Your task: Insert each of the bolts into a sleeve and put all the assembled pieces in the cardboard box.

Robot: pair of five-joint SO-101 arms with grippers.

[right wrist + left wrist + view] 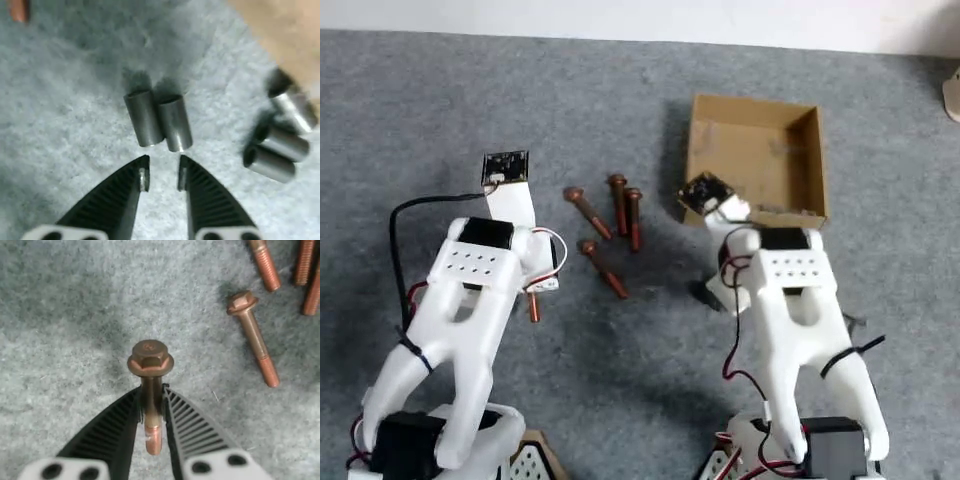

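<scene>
My left gripper [151,395] is shut on the shaft of a copper bolt [150,361], whose hex head sticks up toward the camera. In the high view this held bolt [533,306] hangs under the left arm. Several loose bolts [619,204] lie between the arms, one [251,335] near the held one. My right gripper [163,173] stands open, just short of two dark metal sleeves [145,118] [176,123] lying side by side. Three more sleeves [283,143] lie off to one side. The cardboard box [800,160] sits beyond the right arm.
The grey carpet [620,90] covers the whole work area. A white wall edge runs along the far side. The right arm's camera board [703,193] overlaps the box's near left corner.
</scene>
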